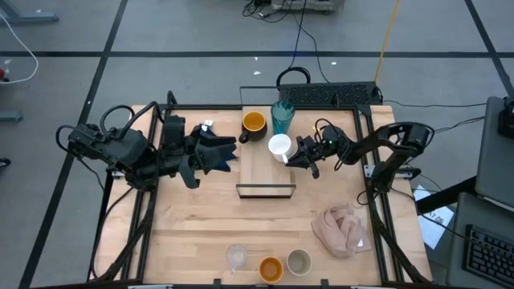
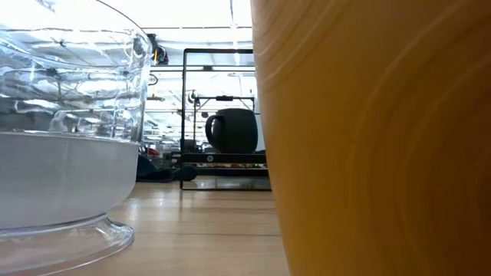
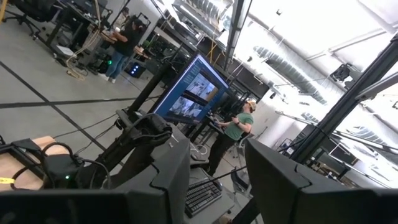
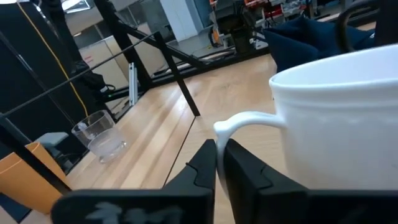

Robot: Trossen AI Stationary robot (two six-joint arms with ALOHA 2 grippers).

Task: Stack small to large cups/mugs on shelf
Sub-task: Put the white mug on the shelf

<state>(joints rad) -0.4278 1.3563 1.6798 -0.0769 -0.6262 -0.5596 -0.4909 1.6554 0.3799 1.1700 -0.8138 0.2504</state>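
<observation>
From above, the right gripper (image 1: 291, 157) reaches in over the long light-wood shelf board (image 1: 265, 168) and meets the white ceramic mug (image 1: 279, 146), which stands on the board near its far end. Only the right wrist view shows the hold itself: the two dark fingers (image 4: 202, 163) are pinched together on the mug's thin white handle (image 4: 239, 121), with the mug's rim and wall filling the space just beyond.

Behind the white mug on the board stand the black mug with a yellow-orange inside (image 1: 253, 124) and the teal ribbed tumbler (image 1: 282, 116), side by side. The low view shows the black mug (image 2: 232, 130) in dark side profile with its handle, on the board's dark front edge.

The left gripper (image 1: 229, 152) hovers beside the board over the dark navy cloth (image 1: 210, 148). Its wrist view points off into the room, where the two fingers (image 3: 171, 177) stand apart with nothing between them.

Along the near table edge stand the small clear glass (image 1: 236, 257), the small orange cup (image 1: 271, 268) and the small grey-beige cup (image 1: 299, 262) in a row; the low view sees the glass and orange cup hugely close. A crumpled pink-beige cloth (image 1: 341, 229) lies near them.
</observation>
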